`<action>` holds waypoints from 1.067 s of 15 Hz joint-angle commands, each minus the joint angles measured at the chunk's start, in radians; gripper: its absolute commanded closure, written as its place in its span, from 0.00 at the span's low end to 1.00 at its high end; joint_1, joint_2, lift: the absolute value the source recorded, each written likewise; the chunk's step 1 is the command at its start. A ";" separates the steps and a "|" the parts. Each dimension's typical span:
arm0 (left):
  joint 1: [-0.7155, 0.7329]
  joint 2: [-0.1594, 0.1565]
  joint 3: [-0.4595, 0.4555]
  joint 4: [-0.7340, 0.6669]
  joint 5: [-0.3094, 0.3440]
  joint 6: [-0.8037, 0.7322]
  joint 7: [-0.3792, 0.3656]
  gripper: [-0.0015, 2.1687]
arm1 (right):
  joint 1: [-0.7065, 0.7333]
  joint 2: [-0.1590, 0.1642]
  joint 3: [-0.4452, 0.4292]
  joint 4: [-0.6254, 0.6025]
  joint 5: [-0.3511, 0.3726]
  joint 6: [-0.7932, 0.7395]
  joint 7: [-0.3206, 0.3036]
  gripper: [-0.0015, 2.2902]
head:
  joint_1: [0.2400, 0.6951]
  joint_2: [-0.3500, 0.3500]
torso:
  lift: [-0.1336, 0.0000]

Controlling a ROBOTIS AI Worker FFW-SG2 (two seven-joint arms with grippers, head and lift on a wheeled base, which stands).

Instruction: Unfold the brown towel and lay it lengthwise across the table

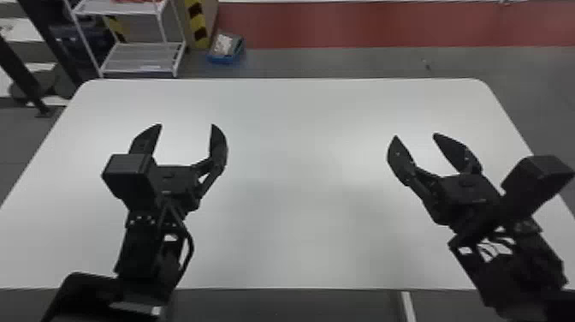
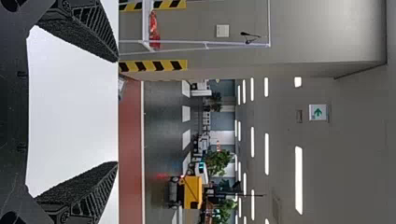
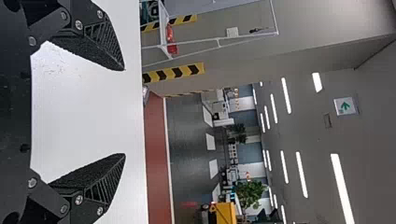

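Table [image 1: 299, 171]: white, smooth-topped, with rounded far corners; spans most of the head view, its far edge across the upper part, its near edge across the lower part. Pale patches of reflected light, left and right of centre.

Floor [image 1: 363, 62]: grey, beyond the far edge; red band [image 1: 385, 25] along the top of the frame.

Rack [image 1: 141, 64]: white, shelved, upper left of the frame; a red item [image 1: 137, 1] on its higher shelf.

Post [image 1: 197, 23]: yellow with black stripes, just right of the rack.

Container [image 1: 226, 49]: blue, on the floor beside the post, something pale on it.

Dark frame [image 1: 19, 77]: slanting members, far upper left.

Farther room, from the wrist views: yellow vehicle [image 2: 192, 192], green plant [image 2: 217, 162], ceiling lights [image 2: 299, 179], green-and-white sign [image 2: 318, 112].

Left gripper [image 1: 187, 125]: black, left of centre, over the table; fingers spread wide, holding nothing. In its own wrist view, the left gripper [image 2: 117, 111] has ribbed, rough-faced fingers well apart, with white tabletop between.

Right gripper [image 1: 415, 135]: black, right of centre, over the table, angled toward the upper left; fingers likewise wide apart, holding nothing. In its own wrist view, the right gripper [image 3: 124, 112] shows the same spread.
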 commanded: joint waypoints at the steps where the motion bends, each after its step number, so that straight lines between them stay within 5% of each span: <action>1: 0.001 0.000 0.002 -0.001 0.000 0.000 0.000 0.04 | 0.002 -0.001 -0.001 0.000 0.000 0.001 0.000 0.11 | 1.00 0.52 | 0.09; 16: -0.016 0.003 0.007 0.015 0.000 0.000 0.000 0.04 | -0.010 -0.001 -0.012 0.020 0.003 -0.005 -0.002 0.11 | 1.00 0.51 | 0.09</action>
